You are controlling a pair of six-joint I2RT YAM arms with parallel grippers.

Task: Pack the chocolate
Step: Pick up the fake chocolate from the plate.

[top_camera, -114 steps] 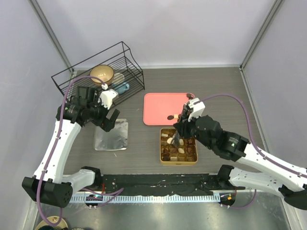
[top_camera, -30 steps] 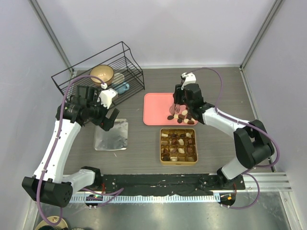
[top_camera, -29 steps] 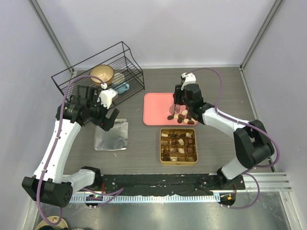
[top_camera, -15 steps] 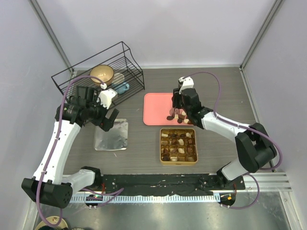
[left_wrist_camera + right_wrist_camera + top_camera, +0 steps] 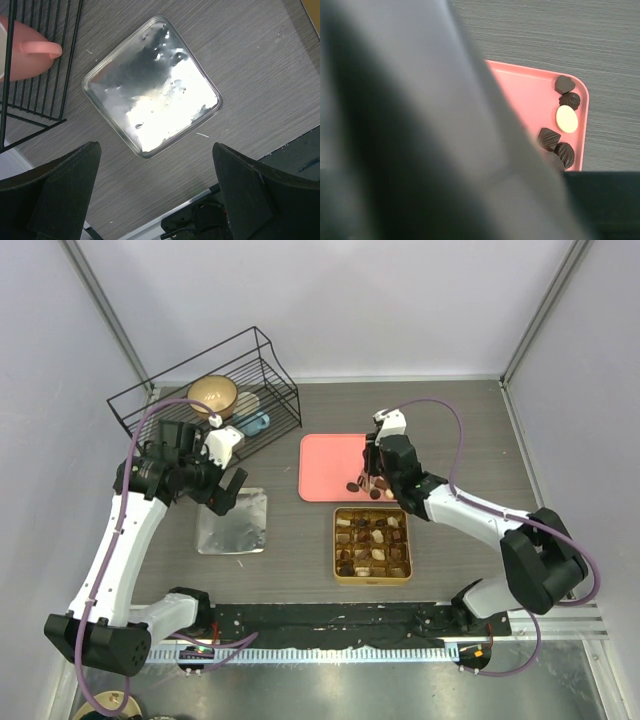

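The right gripper hangs over chocolate on the pink tray, its jaws' state unreadable; the left gripper holds its jaws wide and empty

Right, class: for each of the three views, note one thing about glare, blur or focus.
Left wrist: harsh glare whites out part of the silver tray. Right wrist: a blurred grey shape near the lens fills most of the frame, yet the chocolates on the pink tray are sharp. Top external: evenly lit, sharp throughout.
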